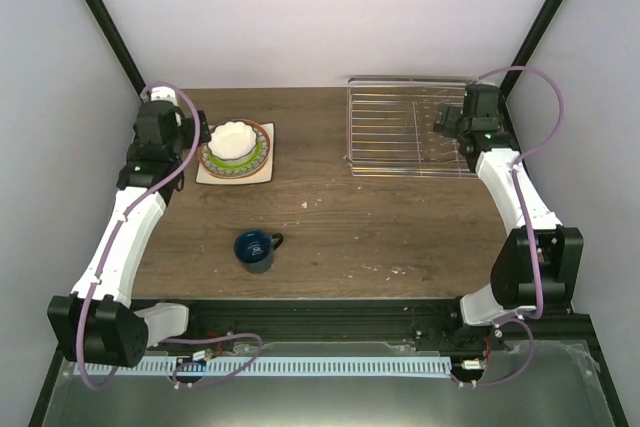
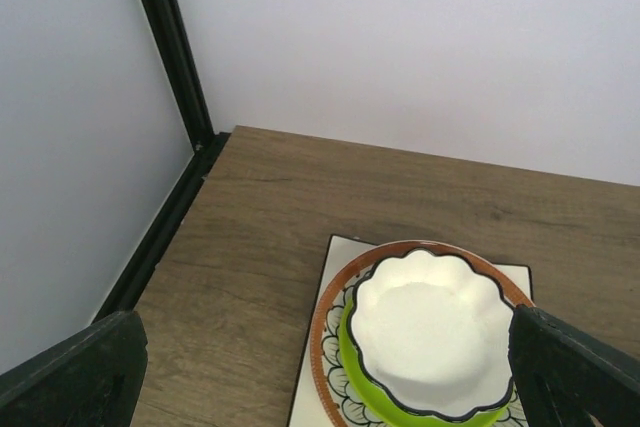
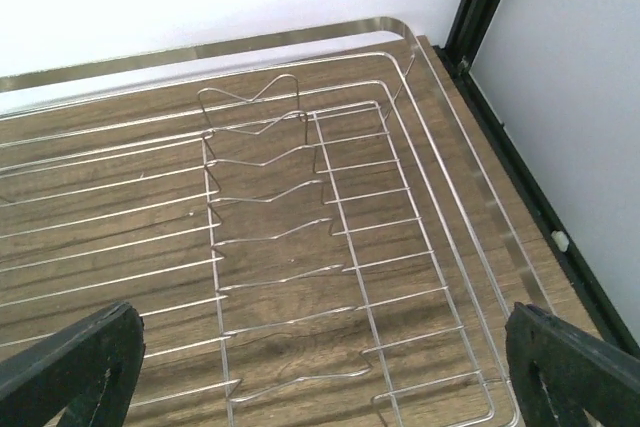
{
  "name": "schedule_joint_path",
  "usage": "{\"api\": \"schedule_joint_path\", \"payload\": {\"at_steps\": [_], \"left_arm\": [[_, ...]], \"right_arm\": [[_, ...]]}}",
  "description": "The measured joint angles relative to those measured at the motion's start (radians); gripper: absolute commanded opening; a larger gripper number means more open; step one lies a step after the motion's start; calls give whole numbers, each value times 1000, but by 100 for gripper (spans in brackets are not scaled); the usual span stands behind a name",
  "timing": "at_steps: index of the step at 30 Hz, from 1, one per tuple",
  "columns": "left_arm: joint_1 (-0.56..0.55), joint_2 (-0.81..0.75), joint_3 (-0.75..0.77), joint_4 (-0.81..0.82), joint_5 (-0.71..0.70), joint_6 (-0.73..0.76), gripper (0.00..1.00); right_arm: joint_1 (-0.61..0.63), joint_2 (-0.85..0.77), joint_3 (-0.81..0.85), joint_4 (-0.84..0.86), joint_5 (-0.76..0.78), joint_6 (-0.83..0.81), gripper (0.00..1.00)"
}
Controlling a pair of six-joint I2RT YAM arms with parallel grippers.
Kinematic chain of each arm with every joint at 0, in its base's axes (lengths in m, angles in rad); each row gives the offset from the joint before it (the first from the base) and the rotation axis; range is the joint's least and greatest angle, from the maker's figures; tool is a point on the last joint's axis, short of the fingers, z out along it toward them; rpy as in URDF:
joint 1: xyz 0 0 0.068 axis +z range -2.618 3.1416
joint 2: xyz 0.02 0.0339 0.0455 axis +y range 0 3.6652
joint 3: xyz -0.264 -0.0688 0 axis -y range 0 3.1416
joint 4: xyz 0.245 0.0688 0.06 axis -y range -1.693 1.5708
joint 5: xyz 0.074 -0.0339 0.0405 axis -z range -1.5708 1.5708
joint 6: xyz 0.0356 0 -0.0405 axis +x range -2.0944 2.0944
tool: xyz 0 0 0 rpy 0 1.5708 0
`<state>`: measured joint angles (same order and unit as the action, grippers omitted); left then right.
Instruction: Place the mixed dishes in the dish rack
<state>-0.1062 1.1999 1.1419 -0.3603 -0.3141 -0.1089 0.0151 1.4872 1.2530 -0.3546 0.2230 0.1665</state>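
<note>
Up at the far left of the brown wood-grain tabletop, the left end effector hangs with its two black fingers spread wide, gripping nothing. Just beyond it sits a stack of four dishes. A small white scalloped bowl with a dark rim nests in a lime-green round plate. That plate lies on a beige floral round plate with an orange-brown edge, and all three rest on a white square plate. In the left wrist view the bowl lies ahead of the gap between the fingers, a little right of centre, touching neither.

A dark blue handled mug stands upright near the front of the tabletop, left of the middle, handle toward the right, well apart from the stack and from both end effectors. A pale mark on it is too small to read.

At the far right, the right end effector hovers over the right part of the rectangular silver wire-grid dish rack, its fingers likewise wide and holding nothing. The right wrist view shows the rack's row of bent-wire plate dividers just ahead of those fingers, with wood showing through the grid.
</note>
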Motion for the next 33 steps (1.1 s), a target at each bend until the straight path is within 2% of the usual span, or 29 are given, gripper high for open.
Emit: {"api": "schedule_joint_path", "payload": {"at_steps": [3, 5, 10, 18, 23, 33], "left_arm": [[24, 12, 22, -20, 53, 5, 100], [35, 43, 68, -54, 80, 8, 100], [43, 103, 143, -104, 116, 8, 100], [55, 105, 132, -148, 137, 7, 100], [64, 104, 130, -154, 140, 4, 100], [75, 104, 119, -159, 142, -11, 100]], "right_arm": [[0, 6, 26, -28, 6, -25, 100], [0, 45, 103, -87, 5, -32, 100], [0, 234, 401, -230, -30, -50, 100], [-2, 497, 626, -430, -110, -61, 100], [-2, 579, 637, -506, -118, -62, 100], [-2, 599, 605, -527, -99, -65, 100]]}}
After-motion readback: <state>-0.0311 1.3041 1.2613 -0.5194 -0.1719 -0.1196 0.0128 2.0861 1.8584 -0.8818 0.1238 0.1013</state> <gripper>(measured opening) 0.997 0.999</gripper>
